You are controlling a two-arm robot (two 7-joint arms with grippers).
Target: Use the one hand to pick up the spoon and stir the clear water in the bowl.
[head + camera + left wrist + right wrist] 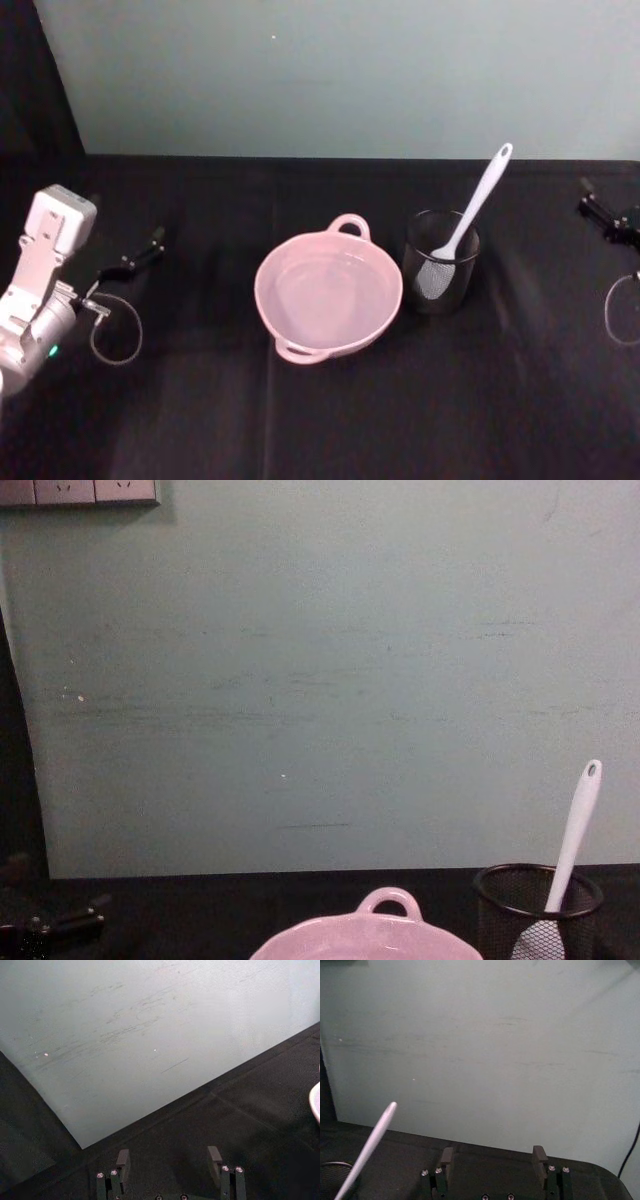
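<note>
The pale pink bowl (264, 296) sits mid-table with clear water in it, its loop handle at the far rim. Its handle and rim also rise at the lower edge of the chest view (388, 904). The white spoon (478, 205) stands tilted in a black mesh cup (441, 285) just right of the bowl, handle up, blade down inside. The chest view shows the spoon (578, 825) leaning out of the cup (500, 905). My left gripper (150, 243) rests far left, open (168, 1160) and holding nothing. My right gripper (598, 208) is at the far right edge, open (493, 1156), with the spoon handle (370, 1142) off to one side.
Black cloth covers the table (330, 420), and a pale green wall (340, 70) stands behind it. A cable loop (115, 330) lies by my left arm and another (622, 310) at the right edge. Open cloth lies in front of the bowl.
</note>
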